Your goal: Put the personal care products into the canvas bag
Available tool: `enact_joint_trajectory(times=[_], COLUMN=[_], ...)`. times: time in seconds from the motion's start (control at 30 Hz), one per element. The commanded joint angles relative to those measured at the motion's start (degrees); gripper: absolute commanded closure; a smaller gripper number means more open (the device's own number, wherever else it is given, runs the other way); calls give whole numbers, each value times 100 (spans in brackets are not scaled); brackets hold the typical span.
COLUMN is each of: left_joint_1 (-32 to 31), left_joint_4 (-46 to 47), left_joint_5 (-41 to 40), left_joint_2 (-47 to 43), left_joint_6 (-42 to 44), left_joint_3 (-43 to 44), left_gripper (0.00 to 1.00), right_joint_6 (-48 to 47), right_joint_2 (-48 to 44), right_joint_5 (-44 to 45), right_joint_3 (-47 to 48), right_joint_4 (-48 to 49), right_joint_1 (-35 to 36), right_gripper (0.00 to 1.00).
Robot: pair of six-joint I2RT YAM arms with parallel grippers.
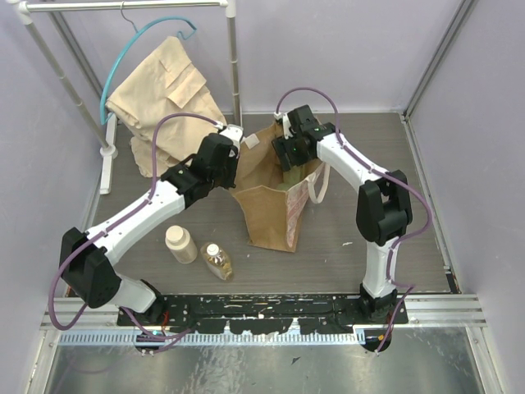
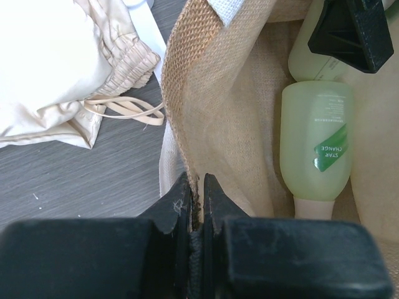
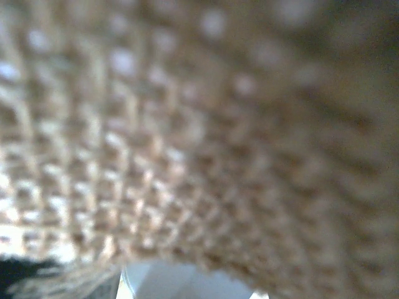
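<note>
The tan canvas bag (image 1: 275, 215) stands open at the table's middle. My left gripper (image 1: 235, 167) (image 2: 196, 187) is shut on the bag's left rim (image 2: 187, 81). Inside the bag lies the rounder green bottle with cream top (image 2: 315, 146). Another pale green bottle (image 2: 303, 53) lies above it, partly under my right gripper's black finger (image 2: 352, 28). My right gripper (image 1: 289, 154) reaches into the bag's mouth; its jaws are hidden. The right wrist view shows mostly blurred bag weave (image 3: 199, 137). The cream bottle (image 1: 181, 244) and the amber white-capped bottle (image 1: 217, 262) stand on the table left of the bag.
A beige folded garment (image 1: 164, 90) hangs from a blue hanger on a white rack (image 1: 234, 57) at the back left; it also shows in the left wrist view (image 2: 56, 68). The rack's base (image 1: 107, 156) stands on the table. Walls close the sides.
</note>
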Motion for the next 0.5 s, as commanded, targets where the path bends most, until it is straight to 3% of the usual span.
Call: enact_joint_trajectory(times=[0.0,0.17,0.23,0.47], left_joint_1=[-57,-65,-69,-75], left_joint_4=[-87,-85,-71,-117], left_joint_5=[-17,-13,-1,-32], left_joint_2=[40,30,7,-62], left_joint_6=[57,60,51,66], left_joint_3=[199,182,171,184], left_gripper=[100,100,100,100], right_joint_6=[40,103,95,282], right_joint_2=[-96,-519,-567,-743], right_joint_5=[84,389,491,1141], right_joint_3=[-84,-23,102,706], right_joint_4=[-443,-198,-202,-247], right_joint_1=[82,83,86,85], right_gripper=[42,12,4,0])
